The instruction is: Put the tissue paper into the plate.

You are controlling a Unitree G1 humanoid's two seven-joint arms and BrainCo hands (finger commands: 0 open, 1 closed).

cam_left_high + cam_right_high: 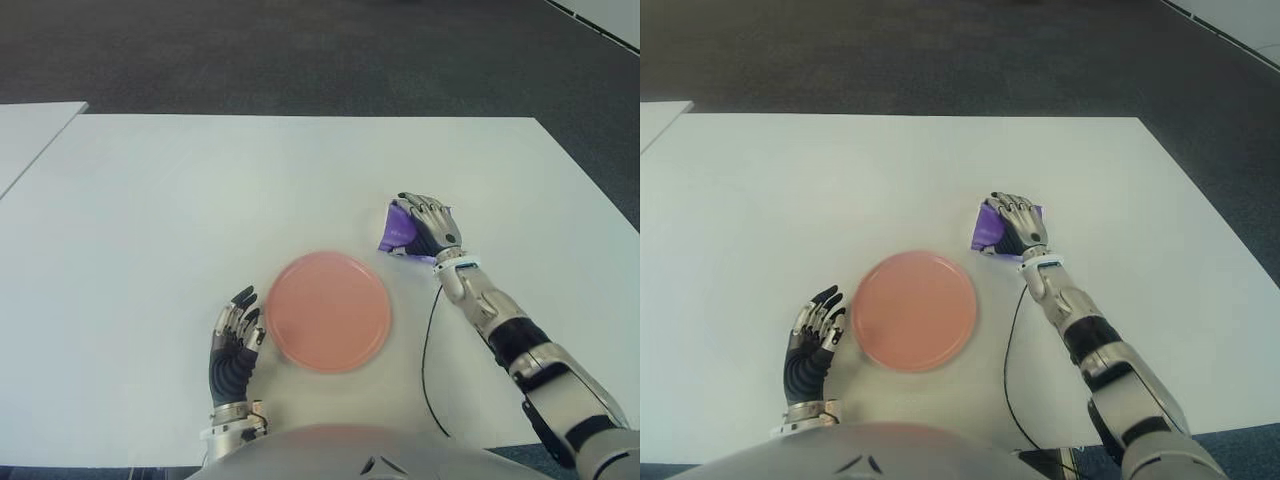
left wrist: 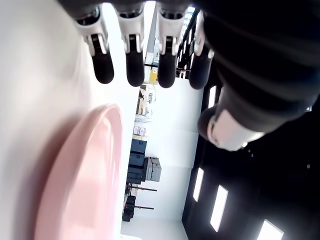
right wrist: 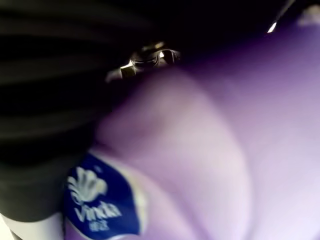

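Note:
A purple tissue pack (image 1: 397,233) lies on the white table (image 1: 200,200), to the right of and just beyond the round pink plate (image 1: 328,311). My right hand (image 1: 424,220) covers the pack from above with its fingers curled over it. In the right wrist view the pack (image 3: 200,150) fills the frame against my palm, its blue label showing. The plate holds nothing. My left hand (image 1: 236,335) shows beside the plate's left rim, fingers relaxed and holding nothing. In the left wrist view those fingers (image 2: 135,65) hang loose by the plate (image 2: 85,175).
A thin black cable (image 1: 428,370) runs across the table from my right wrist toward my body, right of the plate. A second white table (image 1: 30,130) stands at the far left. Dark carpet (image 1: 300,50) lies beyond the table's far edge.

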